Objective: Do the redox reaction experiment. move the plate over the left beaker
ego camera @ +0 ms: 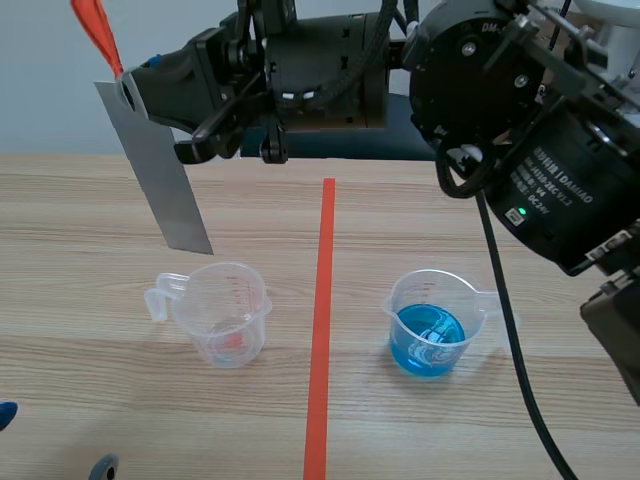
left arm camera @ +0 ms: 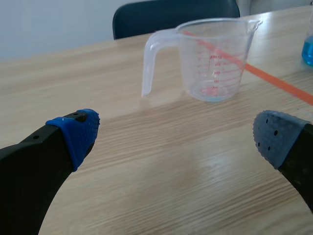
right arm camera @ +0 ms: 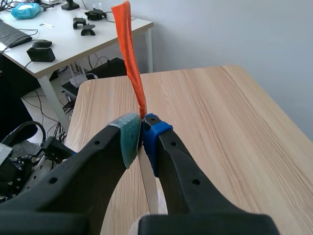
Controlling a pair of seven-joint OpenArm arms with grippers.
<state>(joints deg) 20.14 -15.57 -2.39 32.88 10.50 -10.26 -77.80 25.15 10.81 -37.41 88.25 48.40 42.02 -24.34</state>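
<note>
While the left hand point(left arm camera: 176, 137) lay spread low over the worktop point(ego camera: 80, 400), nothing between its dotted blue pads, the left beaker point(ego camera: 222, 310) was seen just ahead: clear thin plastic, red graduations, handle and spout, nearly empty. The right beaker point(ego camera: 432, 322) held blue liquid. Farther back, the plate point(ego camera: 165, 180), a flat dull-grey metal strip topped by an orange tag point(ego camera: 98, 30), was pinched at its upper end by the right hand point(right arm camera: 142, 134) and hung tilted, seemingly just short of the left beaker's mouth. It would best be centred over that mouth, its lower corner kept clear of the rim.
</note>
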